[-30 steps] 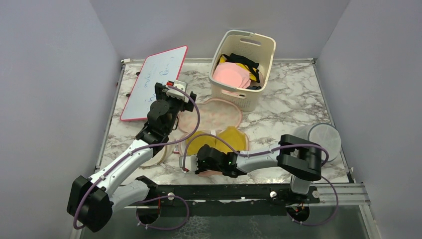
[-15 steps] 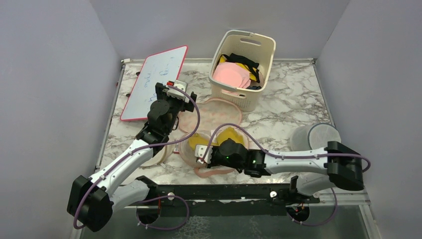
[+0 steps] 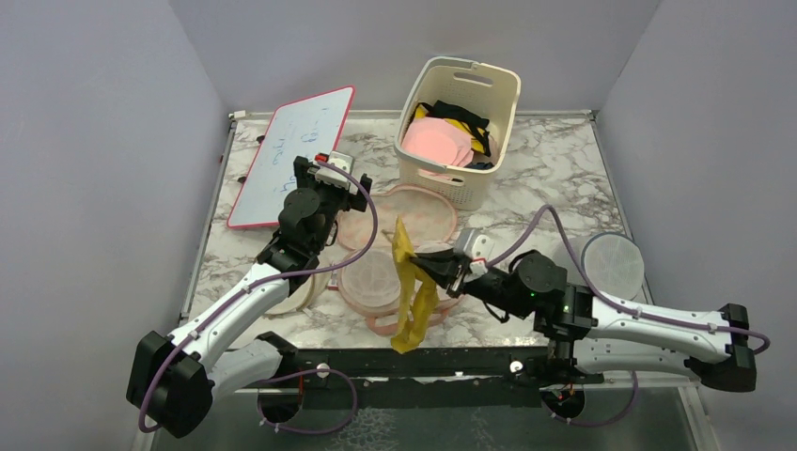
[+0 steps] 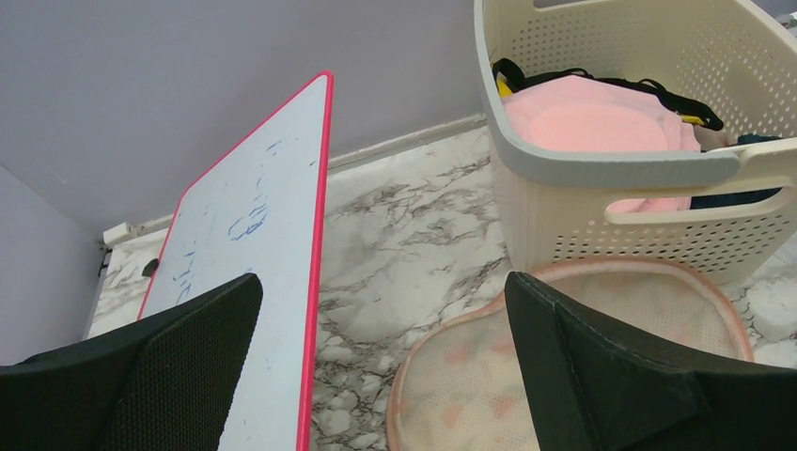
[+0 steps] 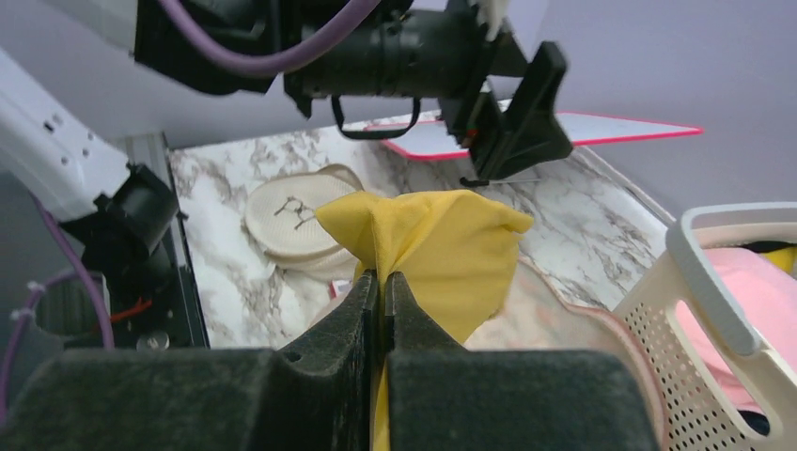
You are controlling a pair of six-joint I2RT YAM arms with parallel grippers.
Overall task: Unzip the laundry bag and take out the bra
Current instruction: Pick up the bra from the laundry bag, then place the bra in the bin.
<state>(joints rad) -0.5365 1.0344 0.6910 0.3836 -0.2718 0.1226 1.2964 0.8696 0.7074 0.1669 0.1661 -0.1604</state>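
Note:
The laundry bag lies open near the table's front middle, its pale pink lining up. Its carrot-printed part reaches toward the basket and also shows in the left wrist view. My right gripper is shut on the mustard-yellow bra, which hangs in the air over the bag's near edge. In the right wrist view the fingertips pinch a fold of the bra. My left gripper is open and empty above the bag's far left edge, its jaws wide apart.
A cream slotted basket with pink and black garments stands at the back. A red-framed whiteboard lies at the back left. A white mesh cylinder sits at the right. A cream padded item lies under my left arm.
My right gripper has pulled the bra up and out of the bag and moved right. The bra now hangs folded in the air. The left arm has not moved.

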